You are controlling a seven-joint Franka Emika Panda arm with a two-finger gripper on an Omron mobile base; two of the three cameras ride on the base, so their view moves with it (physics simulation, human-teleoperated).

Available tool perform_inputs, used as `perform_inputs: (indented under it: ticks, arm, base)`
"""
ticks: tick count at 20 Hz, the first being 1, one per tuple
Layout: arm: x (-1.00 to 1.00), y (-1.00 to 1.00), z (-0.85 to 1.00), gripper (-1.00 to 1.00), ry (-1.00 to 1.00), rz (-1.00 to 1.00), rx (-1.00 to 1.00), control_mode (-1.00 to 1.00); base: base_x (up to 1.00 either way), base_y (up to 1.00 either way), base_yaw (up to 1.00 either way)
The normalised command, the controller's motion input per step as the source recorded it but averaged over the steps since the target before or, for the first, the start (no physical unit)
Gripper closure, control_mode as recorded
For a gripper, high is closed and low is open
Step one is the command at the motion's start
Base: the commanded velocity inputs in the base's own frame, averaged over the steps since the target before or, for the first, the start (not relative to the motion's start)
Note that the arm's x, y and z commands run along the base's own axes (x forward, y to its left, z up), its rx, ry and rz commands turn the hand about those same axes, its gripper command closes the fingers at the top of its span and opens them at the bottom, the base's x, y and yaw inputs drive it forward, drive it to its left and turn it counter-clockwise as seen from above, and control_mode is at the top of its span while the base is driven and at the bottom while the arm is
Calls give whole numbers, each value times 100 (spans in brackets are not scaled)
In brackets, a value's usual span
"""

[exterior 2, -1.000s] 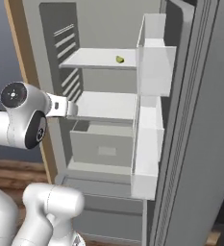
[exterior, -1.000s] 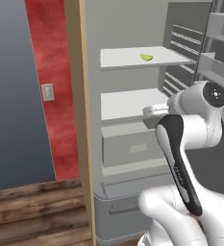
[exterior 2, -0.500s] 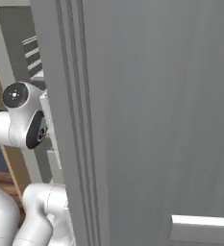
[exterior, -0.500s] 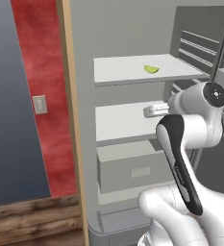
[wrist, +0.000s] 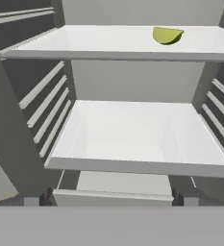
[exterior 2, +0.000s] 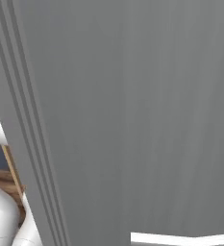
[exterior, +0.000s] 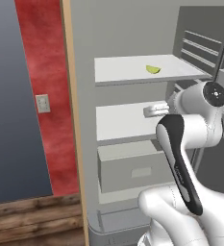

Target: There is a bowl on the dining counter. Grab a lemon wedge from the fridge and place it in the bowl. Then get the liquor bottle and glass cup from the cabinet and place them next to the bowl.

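The fridge [exterior: 128, 29] stands open in front of me. A small yellow-green lemon wedge [exterior: 153, 70] lies on its upper white shelf [exterior: 123, 72], toward the right and front. In the hand view the lemon wedge [wrist: 167, 35] sits top right on that shelf [wrist: 108, 41]. My gripper [exterior: 155, 109] hovers at the front of the middle shelf [exterior: 123, 122], below and slightly left of the wedge. It is open with nothing in it. Its fingertips [wrist: 32, 199] stand far apart at the bottom of the hand view, and my gripper [wrist: 111, 201] points into the fridge.
A grey drawer [exterior: 132, 166] sits under the middle shelf. The open fridge door [exterior 2: 132, 120] stands very close on the right, with door racks [exterior: 200, 43]. Left of the fridge are wood trim [exterior: 70, 120], a red wall [exterior: 41, 57] with a switch [exterior: 43, 103], and wood floor [exterior: 31, 221].
The whole picture has shifted: the base has driven closer to the fridge, and the door now covers the right base view. The gripper stays open.
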Motion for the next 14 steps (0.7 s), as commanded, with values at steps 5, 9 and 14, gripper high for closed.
perform_inputs:
  ticks: [5, 9, 14]
  arm:
    - [9, -1, 14, -100, -9, 1, -6, -100]
    - [6, -13, 47, -100, -15, 2, -12, -100]
    - [10, -27, 40, -100, -14, 4, -9, -100]
  base:
    - [15, 0, 1]
    - [0, 0, 0]
    - [0, 0, 0]
